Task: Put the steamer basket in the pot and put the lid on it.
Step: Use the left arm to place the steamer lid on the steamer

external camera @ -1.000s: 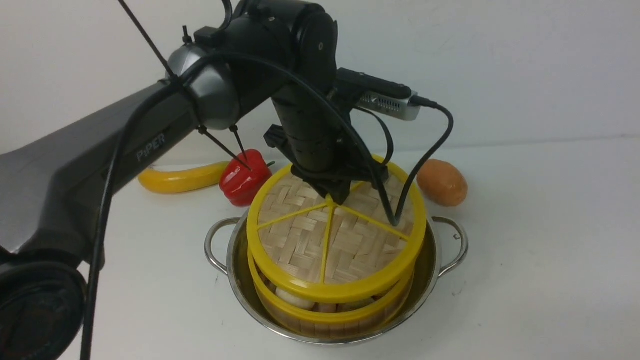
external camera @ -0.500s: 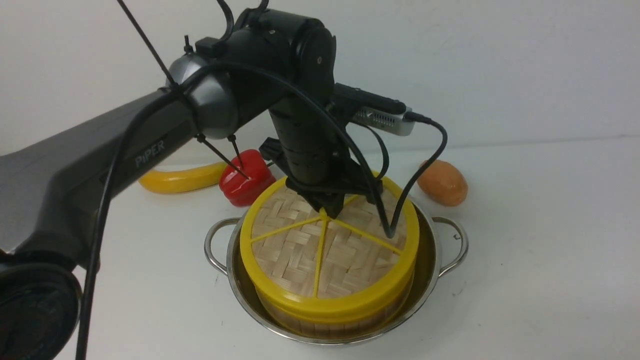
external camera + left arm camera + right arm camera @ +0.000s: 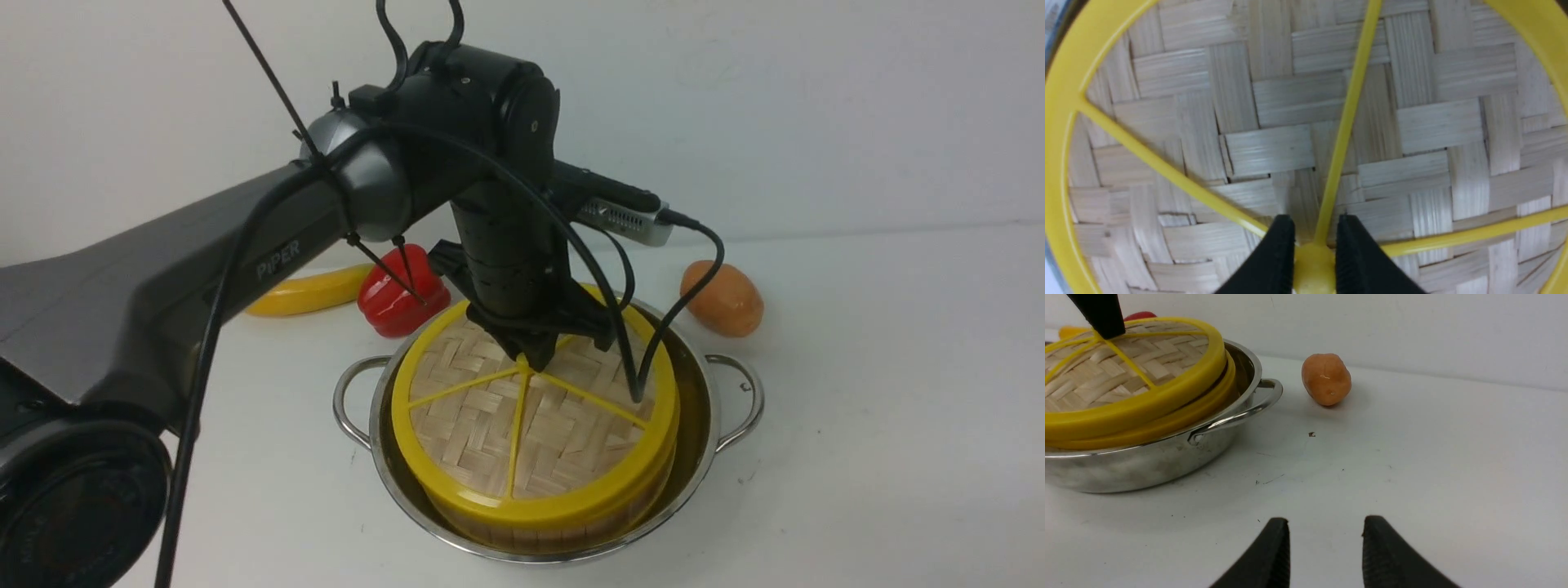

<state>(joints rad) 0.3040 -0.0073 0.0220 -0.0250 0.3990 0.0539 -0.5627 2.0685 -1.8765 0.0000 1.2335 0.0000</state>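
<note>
Woven bamboo fills the lid (image 3: 522, 425), ringed in yellow with spokes running out from its centre knob (image 3: 1312, 261). It now sits flat on the steamer basket (image 3: 563, 523), which stands inside the pot (image 3: 702, 408); a second ago it hung tilted above the basket with a gap showing the buns. My left gripper (image 3: 535, 359) points straight down from the bent wrist, clamped on the knob. My right gripper (image 3: 1327, 551) hovers low over the table (image 3: 1412, 457), jaws apart and holding nothing.
</note>
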